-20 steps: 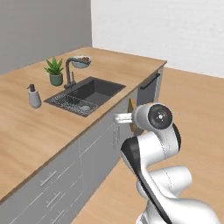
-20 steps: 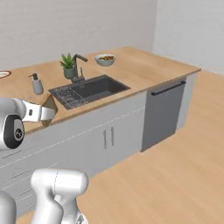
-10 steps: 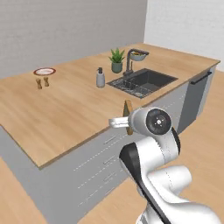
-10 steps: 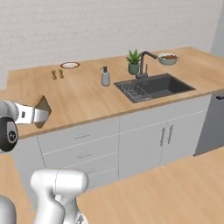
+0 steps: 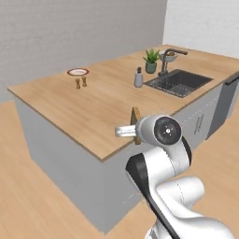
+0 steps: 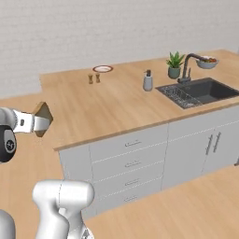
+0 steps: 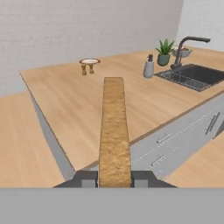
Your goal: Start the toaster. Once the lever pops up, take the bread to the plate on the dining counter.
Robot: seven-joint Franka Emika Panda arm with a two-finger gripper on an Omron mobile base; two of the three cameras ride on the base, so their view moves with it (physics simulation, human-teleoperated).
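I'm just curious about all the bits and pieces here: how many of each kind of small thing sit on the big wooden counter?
Red-rimmed round plate: 1
Small brown shakers: 2
Grey soap bottle: 1
Green potted plant: 1
Bowl of food: 1
Total: 6

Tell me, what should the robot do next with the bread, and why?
Probably carry the bread forward over the dining counter toward the plate. The gripper is shut on the slice, holding it on edge near the counter's front edge, while the plate sits far across, just behind two small shakers.
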